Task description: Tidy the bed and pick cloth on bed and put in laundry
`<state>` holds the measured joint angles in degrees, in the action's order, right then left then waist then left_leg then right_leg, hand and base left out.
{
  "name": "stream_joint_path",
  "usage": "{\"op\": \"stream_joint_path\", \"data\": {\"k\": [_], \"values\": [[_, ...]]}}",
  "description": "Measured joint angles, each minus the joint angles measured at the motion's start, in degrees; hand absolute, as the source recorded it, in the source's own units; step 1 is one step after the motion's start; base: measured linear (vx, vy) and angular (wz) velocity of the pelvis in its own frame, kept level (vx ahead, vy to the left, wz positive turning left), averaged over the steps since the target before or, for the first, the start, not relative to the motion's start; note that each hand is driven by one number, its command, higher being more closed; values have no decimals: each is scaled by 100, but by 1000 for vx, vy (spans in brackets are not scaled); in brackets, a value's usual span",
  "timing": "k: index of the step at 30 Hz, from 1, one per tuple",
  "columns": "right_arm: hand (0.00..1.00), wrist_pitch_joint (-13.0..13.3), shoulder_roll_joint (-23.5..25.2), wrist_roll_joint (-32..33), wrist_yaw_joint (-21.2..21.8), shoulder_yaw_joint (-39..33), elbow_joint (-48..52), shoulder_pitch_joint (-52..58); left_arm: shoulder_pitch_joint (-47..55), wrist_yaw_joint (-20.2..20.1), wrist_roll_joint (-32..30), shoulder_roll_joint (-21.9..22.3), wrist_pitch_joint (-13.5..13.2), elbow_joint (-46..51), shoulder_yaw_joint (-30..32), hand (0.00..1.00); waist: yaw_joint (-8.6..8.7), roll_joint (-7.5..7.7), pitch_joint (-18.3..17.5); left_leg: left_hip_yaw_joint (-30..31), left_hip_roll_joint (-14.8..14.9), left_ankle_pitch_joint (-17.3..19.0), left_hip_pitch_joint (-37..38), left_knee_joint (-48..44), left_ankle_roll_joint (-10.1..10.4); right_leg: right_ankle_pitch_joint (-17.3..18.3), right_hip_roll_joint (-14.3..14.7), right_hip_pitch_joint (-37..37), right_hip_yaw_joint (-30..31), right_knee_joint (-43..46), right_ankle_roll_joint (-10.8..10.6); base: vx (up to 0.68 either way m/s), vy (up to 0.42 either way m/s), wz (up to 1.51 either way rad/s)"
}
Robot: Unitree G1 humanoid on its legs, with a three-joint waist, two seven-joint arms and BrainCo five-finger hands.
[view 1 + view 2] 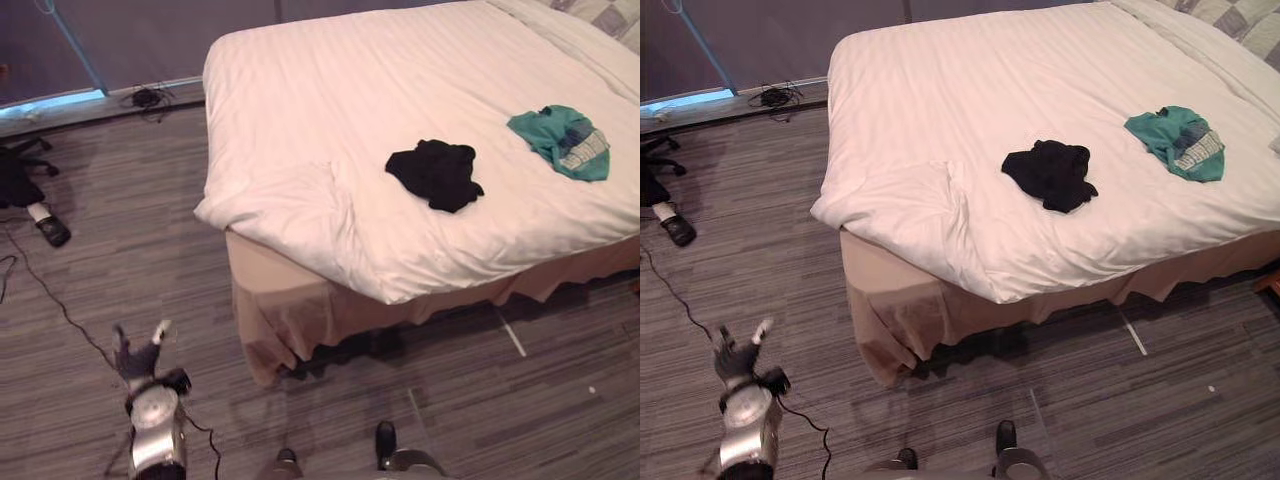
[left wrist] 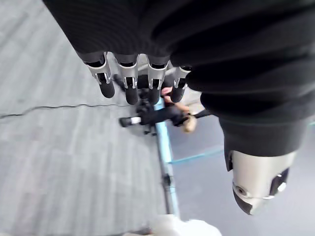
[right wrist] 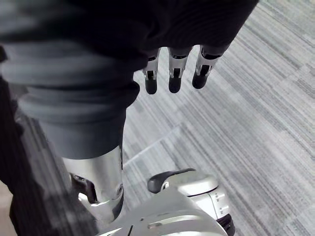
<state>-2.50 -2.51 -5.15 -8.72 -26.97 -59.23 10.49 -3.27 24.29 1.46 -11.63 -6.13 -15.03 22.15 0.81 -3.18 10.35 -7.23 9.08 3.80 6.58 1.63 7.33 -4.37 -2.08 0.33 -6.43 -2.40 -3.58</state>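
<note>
It looks like a bedroom: a wide bed [image 1: 330, 255] under a white striped duvet [image 1: 400, 90], with a tan skirt [image 1: 290, 310] round its base, stands on grey streaked carpet [image 1: 120, 290], with a checked pillow [image 1: 612, 14] at its head and a black garment [image 1: 437, 173] and a green garment [image 1: 562, 142] loose on top.

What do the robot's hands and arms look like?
The left hand and right hand have silver fingers with dark rounded tips. A dark ribbed cover wraps each hand's back and wrist, on shiny silver-grey arms.
</note>
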Motion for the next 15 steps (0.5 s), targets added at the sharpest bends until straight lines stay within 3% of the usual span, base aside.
{"op": "stream_joint_path", "data": {"k": [4,9,12,15], "values": [[0,8,-23,14,5,-10,-9,-94,-1002,185,-250,-433,-49,126,-443,0,17,28,23,-4,-10,-78,-384,-22,13,-75,1,-395,76,36,23,-33,-9,-2],[0,30,-26,145,-2,-12,5,-611,-2835,328,-760,-1354,84,-236,-1325,0,176,214,504,-260,-22,-181,-874,-91,34,-237,32,-1127,401,238,101,-94,-22,-32],[0,140,-28,360,-14,39,126,-900,-4186,335,-1162,-1889,239,-1055,-1851,0,262,302,922,-448,-53,-193,-1231,-201,18,-401,29,-1550,650,228,78,-121,-26,-37],[0,237,-26,595,-122,227,189,-1129,-5418,273,-1398,-2340,480,-2236,-2400,0,473,335,1382,-631,-73,-218,-1514,-257,6,-550,14,-1894,846,214,96,-55,-12,-26]]}}
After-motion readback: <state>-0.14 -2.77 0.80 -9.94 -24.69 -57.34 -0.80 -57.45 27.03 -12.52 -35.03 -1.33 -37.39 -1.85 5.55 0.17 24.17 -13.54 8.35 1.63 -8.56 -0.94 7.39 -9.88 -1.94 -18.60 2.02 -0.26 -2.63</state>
